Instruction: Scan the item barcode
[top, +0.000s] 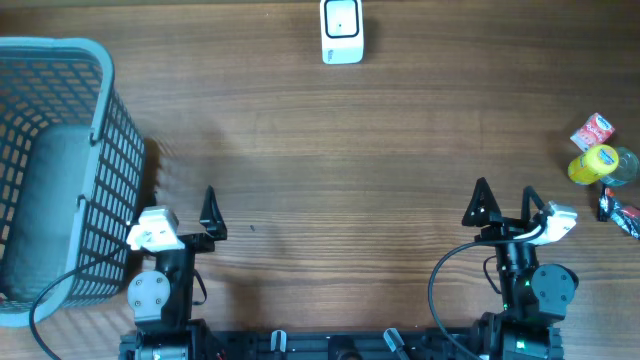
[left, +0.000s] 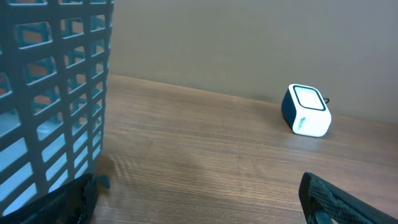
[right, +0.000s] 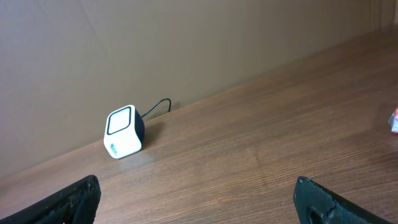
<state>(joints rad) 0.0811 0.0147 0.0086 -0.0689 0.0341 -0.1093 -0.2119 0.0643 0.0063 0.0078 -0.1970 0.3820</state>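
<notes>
A white barcode scanner (top: 342, 30) with a dark screen stands at the far middle of the wooden table, also seen from the left wrist (left: 306, 111) and the right wrist (right: 124, 132). The items lie at the right edge: a red packet (top: 593, 131), a yellow-capped bottle (top: 596, 164) and a dark packet (top: 620, 212). My left gripper (top: 182, 218) (left: 199, 202) hangs open at the near left over bare wood. My right gripper (top: 505, 205) (right: 198, 202) is open at the near right, left of the items, holding nothing.
A tall grey-blue mesh basket (top: 60, 48) fills the left side, close beside my left gripper, and its wall (left: 62, 93) shows in the left wrist view. The scanner's cable (right: 158, 104) runs off behind it. A wall backs the table.
</notes>
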